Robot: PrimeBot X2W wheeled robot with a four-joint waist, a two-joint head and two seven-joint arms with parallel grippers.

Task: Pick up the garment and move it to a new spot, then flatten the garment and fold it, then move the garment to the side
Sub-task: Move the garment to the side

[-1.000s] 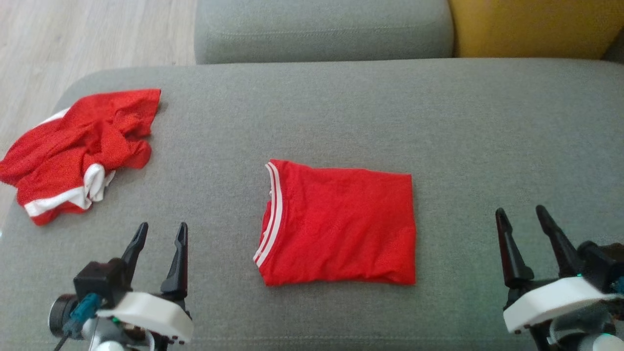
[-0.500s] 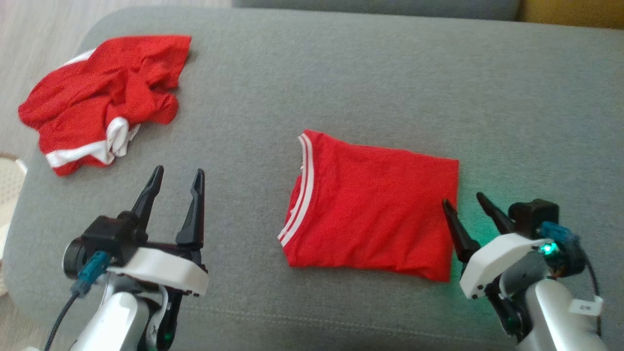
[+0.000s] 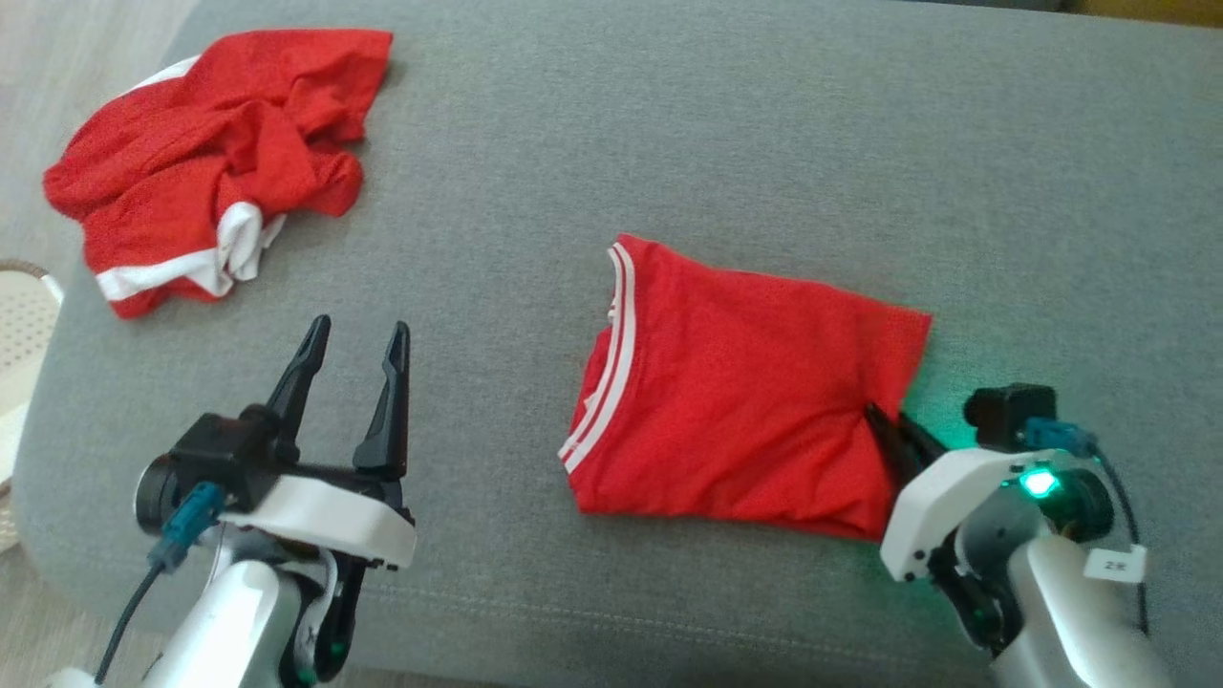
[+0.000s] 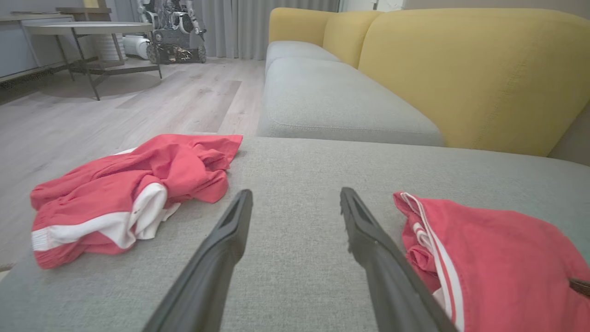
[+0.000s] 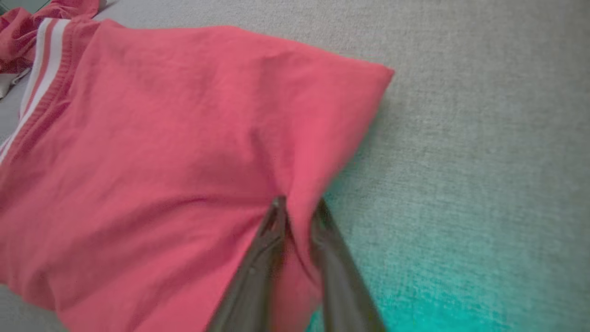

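The folded red garment (image 3: 745, 392) with a white-striped collar lies in the middle of the grey sofa cushion (image 3: 669, 124). My right gripper (image 3: 884, 420) is at its right edge, about midway along it, with the fingers pinched together on a ridge of the fabric. The right wrist view shows the cloth (image 5: 161, 161) bunched between the two dark fingers of the right gripper (image 5: 299, 203). My left gripper (image 3: 360, 330) stands open and empty over bare cushion, left of the garment. In the left wrist view the garment (image 4: 498, 258) lies just right of the open left gripper (image 4: 296, 193).
A second red garment, crumpled (image 3: 210, 153), with white trim lies at the cushion's far left corner (image 4: 129, 193). A pale woven object (image 3: 19, 315) sits on the floor by the left edge. Behind are another grey seat (image 4: 332, 101) and a yellow backrest (image 4: 461, 69).
The camera has tipped down and shifted. My right gripper moved left to the garment's right edge and shut on the fabric, puckering it. The left gripper stays open.
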